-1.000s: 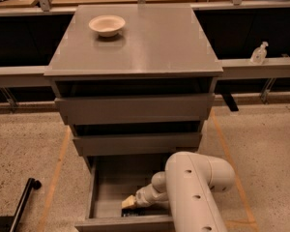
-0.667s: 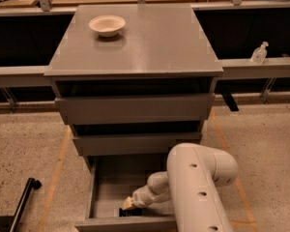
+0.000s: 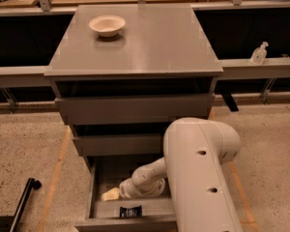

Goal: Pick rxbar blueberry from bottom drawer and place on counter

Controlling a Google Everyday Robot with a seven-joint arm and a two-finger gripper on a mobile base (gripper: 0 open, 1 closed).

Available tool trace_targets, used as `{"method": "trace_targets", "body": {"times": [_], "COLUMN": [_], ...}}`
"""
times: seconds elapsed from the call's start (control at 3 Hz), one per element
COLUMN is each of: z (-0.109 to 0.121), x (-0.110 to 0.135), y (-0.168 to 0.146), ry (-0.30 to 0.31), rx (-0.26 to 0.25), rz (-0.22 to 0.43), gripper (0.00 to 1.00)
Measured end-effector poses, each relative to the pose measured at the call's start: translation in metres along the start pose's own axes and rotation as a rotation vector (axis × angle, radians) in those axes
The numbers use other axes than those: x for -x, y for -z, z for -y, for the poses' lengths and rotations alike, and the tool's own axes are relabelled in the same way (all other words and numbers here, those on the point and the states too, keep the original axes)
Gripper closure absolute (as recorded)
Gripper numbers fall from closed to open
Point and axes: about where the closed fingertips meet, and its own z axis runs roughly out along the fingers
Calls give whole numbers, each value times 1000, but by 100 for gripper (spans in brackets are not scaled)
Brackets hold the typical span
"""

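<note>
At the far left a black pole lay slanted across the tan speckled floor, and an orange tape line ran along the floor beside the cabinet. On the grey table, a pale bowl stood upright near the back left corner. Under the top, the top drawer and the middle drawer each stood partly pulled out, the upper one further forward than the one below it. The bottom drawer was pulled out the furthest and lay exposed from above. Inside it, the gripper hung low over the drawer's left half, its pale tip pointing left; whether it was spread apart or closed together could not be told. The rxbar blueberry lay flat on the drawer's floor just behind the front wall, near the gripper and a little to its right and forward of it, seemingly not touching it. Further right, the robot's bulky white arm reached down from the lower right and covered the drawer's right side. At the far right, a clear pump bottle stood upright on a low ledge behind the cabinet.
</note>
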Motion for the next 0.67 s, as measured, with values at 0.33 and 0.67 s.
{"method": "trace_targets", "body": {"times": [0.33, 0.67], "z": [11, 11], "x": [-26, -23], "y": [8, 5], "ry": [14, 11], "rx": [-54, -51], "rz": [-6, -30], "gripper": [0, 0]}}
